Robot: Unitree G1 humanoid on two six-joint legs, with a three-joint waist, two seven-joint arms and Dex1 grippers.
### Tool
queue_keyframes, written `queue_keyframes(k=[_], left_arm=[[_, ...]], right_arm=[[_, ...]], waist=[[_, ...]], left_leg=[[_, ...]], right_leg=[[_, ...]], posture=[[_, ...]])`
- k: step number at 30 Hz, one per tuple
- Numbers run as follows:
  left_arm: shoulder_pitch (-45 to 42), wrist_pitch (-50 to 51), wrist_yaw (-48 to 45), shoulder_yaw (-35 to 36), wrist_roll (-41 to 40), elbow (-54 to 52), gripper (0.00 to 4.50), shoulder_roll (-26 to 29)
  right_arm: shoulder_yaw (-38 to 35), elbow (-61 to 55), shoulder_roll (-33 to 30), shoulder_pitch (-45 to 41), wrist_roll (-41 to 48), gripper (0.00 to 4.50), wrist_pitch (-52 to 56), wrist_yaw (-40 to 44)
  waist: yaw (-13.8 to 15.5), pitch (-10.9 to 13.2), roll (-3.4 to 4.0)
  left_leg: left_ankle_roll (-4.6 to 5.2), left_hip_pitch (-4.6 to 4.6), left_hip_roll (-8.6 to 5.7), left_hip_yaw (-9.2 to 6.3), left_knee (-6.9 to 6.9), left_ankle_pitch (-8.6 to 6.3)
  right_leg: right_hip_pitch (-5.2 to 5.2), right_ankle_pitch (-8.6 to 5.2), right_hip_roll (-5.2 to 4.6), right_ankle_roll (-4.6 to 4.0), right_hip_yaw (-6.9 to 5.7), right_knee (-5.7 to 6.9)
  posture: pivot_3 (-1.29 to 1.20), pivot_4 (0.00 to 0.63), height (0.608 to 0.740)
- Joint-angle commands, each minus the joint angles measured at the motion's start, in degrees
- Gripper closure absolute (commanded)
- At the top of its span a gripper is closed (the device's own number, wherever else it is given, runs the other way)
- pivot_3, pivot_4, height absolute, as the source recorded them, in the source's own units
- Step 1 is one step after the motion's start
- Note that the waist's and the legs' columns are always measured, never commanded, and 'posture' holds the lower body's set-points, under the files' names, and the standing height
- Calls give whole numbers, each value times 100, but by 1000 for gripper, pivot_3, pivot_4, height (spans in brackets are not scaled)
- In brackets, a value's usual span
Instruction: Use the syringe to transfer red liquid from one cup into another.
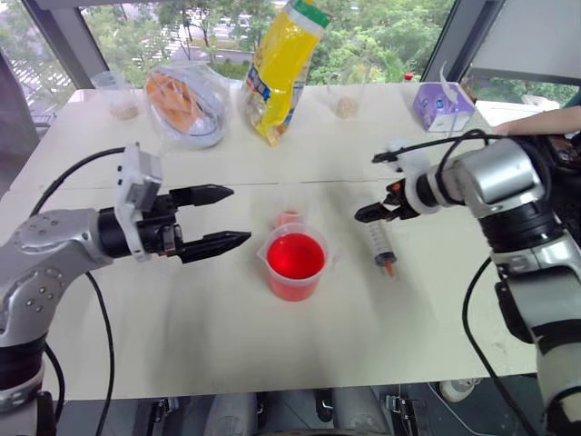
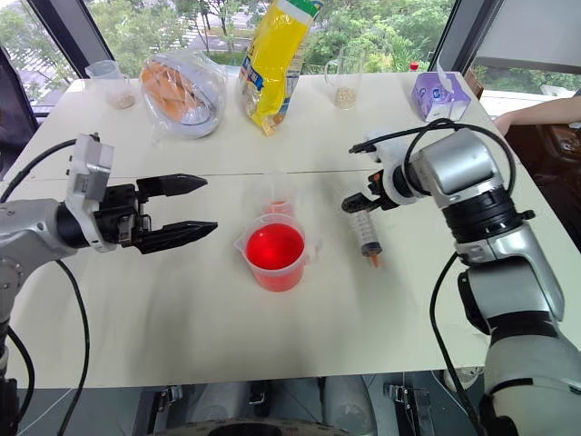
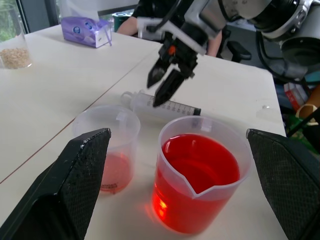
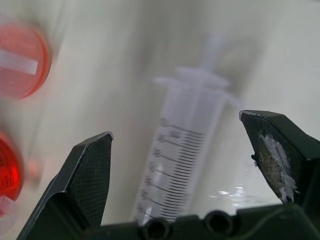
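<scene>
I judge the job barely begun — the syringe point(image 1: 380, 242) lies flat on the desk point(image 1: 182, 327), untouched, its orange tip pointing toward me. From the big beaker point(image 1: 295, 263), which holds plenty of red liquid point(image 1: 295, 255), the syringe sits at about three o'clock, near but apart. The small cup point(image 3: 111, 145) stands just beside the beaker at roughly twelve o'clock and has only a shallow red layer at its bottom.

My right gripper point(image 1: 374, 211) hangs over the plunger end of the syringe with its fingers spread wide and nothing in them; in the right wrist view the barrel lies between the two fingers, but I see no contact yet. My left gripper point(image 1: 218, 218) hovers at about nine o'clock from the beaker, fingers wide apart as well, holding nothing.

So everything is left — pick up the syringe, dip its tip in the beaker, draw liquid, carry it over and empty it into the small cup.
</scene>
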Motion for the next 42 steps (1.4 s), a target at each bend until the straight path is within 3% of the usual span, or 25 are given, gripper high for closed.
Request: queue_keyframes(k=[1, 9, 12, 16, 17, 23, 27, 30, 37, 42], left_arm=[[3, -150, 62, 81, 51, -122, 0, -28], [114, -232, 143, 108, 115, -205, 0, -105], [102, -293, 157, 94, 170, -193, 0, -116], [33, -374, 115, 57, 246, -109, 0, -113], [19, -393, 109, 44, 267, -97, 0, -116], [-89, -464, 33, -23, 358, 10, 0, -119], [-363, -492, -86, -35, 421, 262, 0, -53], [-634, -439, -147, -28, 375, 454, 0, -51], [-1341, -431, -496, -373, 492, 884, 0, -82], [-1824, -341, -715, -574, 474, 1175, 0, -134]], right_arm=[[125, 89, 69, -108, -137, 57, -10, -103], [393, 488, 328, -14, -312, 57, -252, -187], [513, 538, 409, 32, -367, 921, -284, -191], [573, 555, 466, 96, -455, 2832, -312, -183], [565, 558, 471, 106, -465, 3021, -296, -181], [192, 577, 401, 37, -450, 3024, -75, -274], [-666, 209, 148, -237, -461, 3024, -759, -399], [-1465, -119, 344, -362, -216, 3024, -1378, -467], [-3250, -1963, 1184, -87, 1365, 3024, -2159, -106], [-3824, -3161, 1932, 591, 2534, 3024, -2346, -220]], waist=[[1, 0, 0], [-11, 0, 0], [-17, 0, 0], [-16, -1, -2], [-17, -2, -3], [-14, -2, -3], [10, 2, 0], [-3, 3, 0], [-9, 3, 0], [6, 3, -2]], left_leg=[[0, 0, 0, 0, 0, 0], [0, 0, -1, 0, 0, 0], [0, 0, -1, 0, 0, 0], [0, 1, 0, 0, 0, 0], [0, 1, 0, -1, 0, 0], [0, 3, 0, -1, 0, 0], [0, 0, -1, 0, 0, 0], [0, -4, -3, 1, 0, 0], [-1, 0, 7, -4, -8, 0], [-1, -1, 11, -7, -8, 0]], right_leg=[[0, 0, 0, 0, 0, 0], [0, 0, 1, 0, 0, 1], [0, 0, 1, 1, 0, 1], [0, 0, 3, 1, 0, 1], [1, 0, 3, 1, 0, 1], [2, 0, 3, 0, 0, 1], [0, 0, 3, 1, 0, 1], [-3, 1, 3, 2, 0, -1], [-4, 2, 26, 4, -1, 2], [1, 3, 18, 4, -3, 1]], posture=[[0, 150, 740], [0, 150, 740], [0, 150, 740], [0, 150, 740], [0, 150, 740], [0, 150, 740], [0, 150, 740], [0, 150, 740], [0, 150, 740], [0, 150, 740]])
